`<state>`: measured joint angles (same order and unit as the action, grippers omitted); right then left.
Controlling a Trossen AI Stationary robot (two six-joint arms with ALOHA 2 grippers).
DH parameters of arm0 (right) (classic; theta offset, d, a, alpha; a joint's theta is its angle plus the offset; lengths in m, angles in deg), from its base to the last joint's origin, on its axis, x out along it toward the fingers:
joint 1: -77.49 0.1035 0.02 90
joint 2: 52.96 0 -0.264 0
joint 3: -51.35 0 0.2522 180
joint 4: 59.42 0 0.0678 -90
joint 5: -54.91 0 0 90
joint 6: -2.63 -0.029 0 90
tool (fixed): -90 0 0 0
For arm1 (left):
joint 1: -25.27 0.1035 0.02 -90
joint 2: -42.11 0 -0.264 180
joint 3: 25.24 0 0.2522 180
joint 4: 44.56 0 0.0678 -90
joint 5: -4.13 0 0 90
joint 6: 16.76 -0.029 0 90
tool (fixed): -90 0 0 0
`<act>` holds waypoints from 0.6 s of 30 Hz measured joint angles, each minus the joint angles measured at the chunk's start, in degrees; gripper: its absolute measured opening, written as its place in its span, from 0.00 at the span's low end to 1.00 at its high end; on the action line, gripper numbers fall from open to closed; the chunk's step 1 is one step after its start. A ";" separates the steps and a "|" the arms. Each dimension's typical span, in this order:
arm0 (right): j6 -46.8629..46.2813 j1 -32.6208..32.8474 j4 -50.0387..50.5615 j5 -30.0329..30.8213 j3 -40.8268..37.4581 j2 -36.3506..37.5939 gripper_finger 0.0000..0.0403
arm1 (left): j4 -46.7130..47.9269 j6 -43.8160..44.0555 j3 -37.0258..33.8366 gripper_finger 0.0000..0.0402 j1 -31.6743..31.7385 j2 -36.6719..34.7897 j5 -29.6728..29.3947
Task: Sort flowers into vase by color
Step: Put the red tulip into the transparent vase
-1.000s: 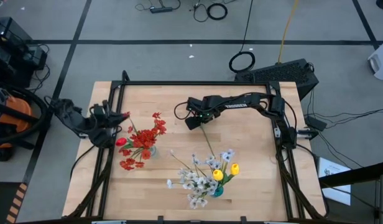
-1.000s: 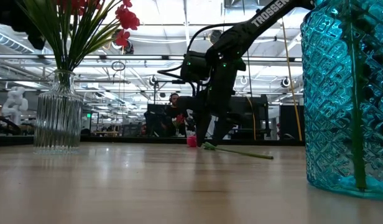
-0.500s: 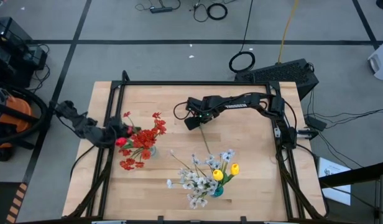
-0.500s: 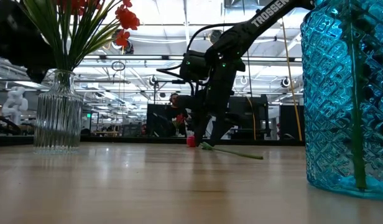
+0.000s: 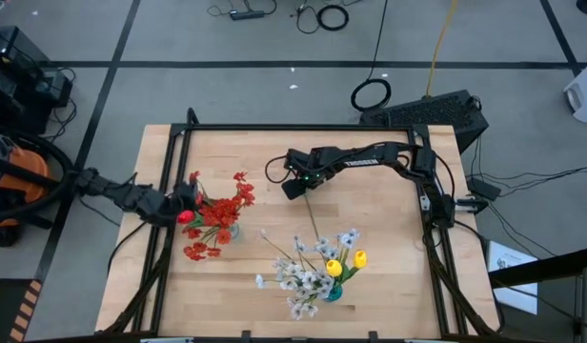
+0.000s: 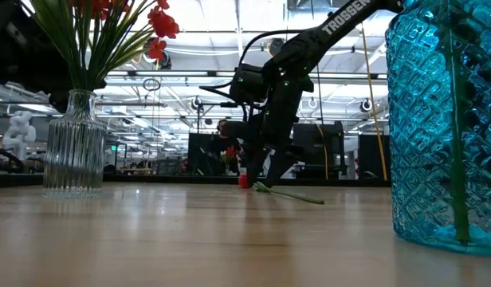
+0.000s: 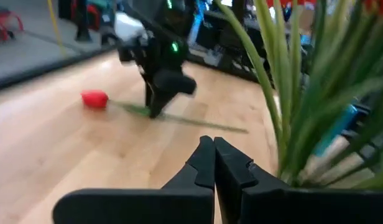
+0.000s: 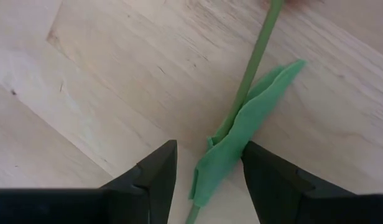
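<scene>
Grippers | right gripper (image 8: 207,171) wide, straddling green-stalked red tulip (image 6: 279,191) lying on wooden table (image 5: 389,257), poised to grasp | left gripper (image 7: 213,163) closed beside clear ribbed glass vase (image 6: 74,143)

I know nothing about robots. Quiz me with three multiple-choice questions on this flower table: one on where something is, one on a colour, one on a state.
1. Where is the loose tulip?
A. lying on the table
B. in the blue vase
C. on the floor

2. What colour is its head?
A. yellow
B. white
C. red

3. How is the right gripper?
A. open astride the stem
B. shut on the clear vase
C. out of sight

Answers:
1 A, it lies flat on the wood in the low view.
2 C, the left wrist view shows a red head.
3 A, the stem and leaf sit between its spread fingers.
</scene>
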<state>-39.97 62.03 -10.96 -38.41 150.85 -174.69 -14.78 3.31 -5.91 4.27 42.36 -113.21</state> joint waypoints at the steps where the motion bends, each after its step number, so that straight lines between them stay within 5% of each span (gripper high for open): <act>1: 0.01 0.00 -0.02 0.01 0.00 0.00 0.43 | -1.26 -1.10 -0.22 0.00 1.66 0.01 1.03; 9: 0.04 0.00 -0.15 -0.01 0.00 0.00 0.43 | -9.30 -5.92 -2.14 0.00 13.55 -0.04 17.46; 18: -1.37 0.10 -0.03 0.03 0.00 0.00 0.43 | -17.07 -8.71 -5.18 0.00 18.49 -0.03 24.15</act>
<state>-41.35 62.13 -10.99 -38.38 150.85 -174.69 -31.85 -5.40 -11.09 22.75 42.33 -89.07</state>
